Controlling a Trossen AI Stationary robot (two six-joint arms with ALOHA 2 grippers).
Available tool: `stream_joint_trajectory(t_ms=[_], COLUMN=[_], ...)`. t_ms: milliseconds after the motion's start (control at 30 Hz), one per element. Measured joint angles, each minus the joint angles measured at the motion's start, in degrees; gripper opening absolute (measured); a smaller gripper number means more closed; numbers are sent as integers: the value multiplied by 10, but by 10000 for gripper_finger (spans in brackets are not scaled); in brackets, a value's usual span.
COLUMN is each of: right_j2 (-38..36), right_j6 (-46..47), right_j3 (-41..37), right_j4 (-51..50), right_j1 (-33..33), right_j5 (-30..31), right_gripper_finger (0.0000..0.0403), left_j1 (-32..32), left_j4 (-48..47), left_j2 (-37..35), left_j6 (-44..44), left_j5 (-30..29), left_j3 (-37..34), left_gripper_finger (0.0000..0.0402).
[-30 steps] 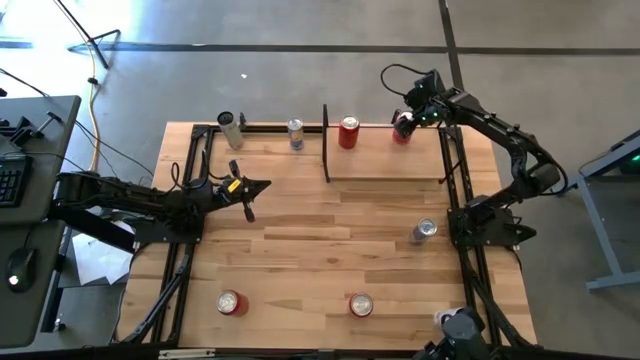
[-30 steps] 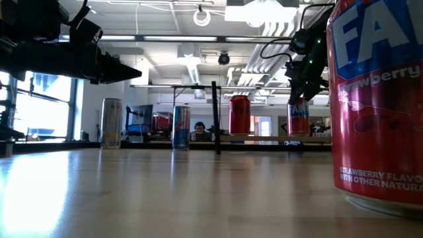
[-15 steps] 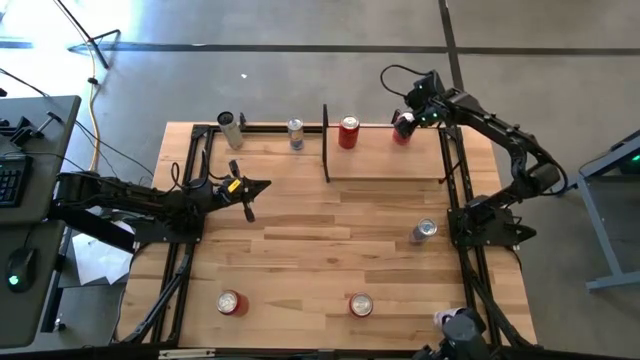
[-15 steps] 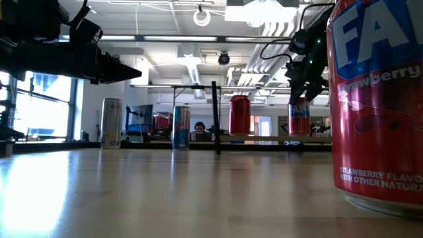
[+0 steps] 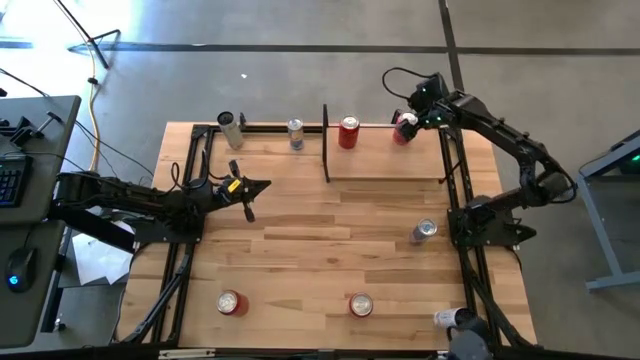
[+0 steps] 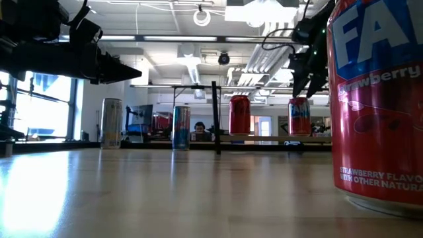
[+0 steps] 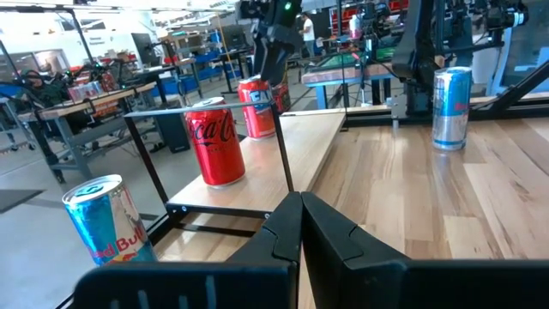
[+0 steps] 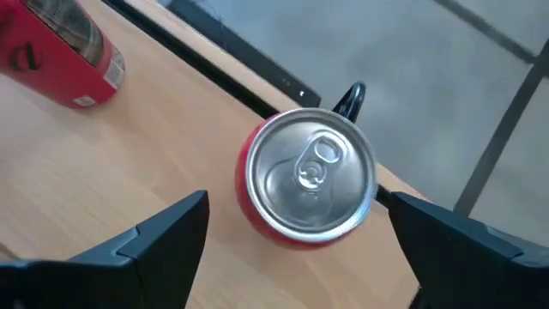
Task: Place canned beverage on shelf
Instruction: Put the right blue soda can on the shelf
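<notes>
Can (image 8: 310, 169) on shelf (image 8: 129, 189), below spread right fingers (image 8: 163, 227)

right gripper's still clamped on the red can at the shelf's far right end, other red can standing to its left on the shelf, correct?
Not clamped. The right gripper is open above the red can, its fingers spread clear of it, as the right wrist view shows. The can stands free at the shelf's far right end, the other red can to its left.

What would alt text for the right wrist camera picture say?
Looking down between the open right gripper, a red can stands upright on the pale wood shelf, released. A second red can stands farther along the shelf.
</notes>
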Motion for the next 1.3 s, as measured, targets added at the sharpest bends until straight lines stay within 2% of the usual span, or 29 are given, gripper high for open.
stream_joint_trajectory(t_ms=[300, 433, 567, 800, 1033, 1167, 1300], right_j2=[-73, -101, -133, -175, -153, -130, -112], right_j6=[28, 47, 79, 142, 281, 383, 503], right_j3=[0, 0, 1, 1, 1, 1, 1], right_j4=[-40, -71, -102, -150, -208, -235, -295], right_j1=[33, 72, 128, 284, 472, 565, 640], right_j5=[1, 0, 2, 56, 79, 81, 81], right_gripper_finger=[344, 321, 281, 179, 81, 52, 50], left_j1=[0, 0, 0, 0, 0, 0, 0], left_j4=[0, 0, 0, 0, 0, 0, 0], left_j2=[0, 0, 0, 0, 0, 0, 0], left_j6=[0, 0, 3, 4, 4, 4, 4], left_j5=[0, 0, 0, 0, -1, -2, -2], left_j3=[0, 0, 0, 0, 0, 0, 0], left_gripper_finger=[1, 1, 1, 1, 0, 0, 0])
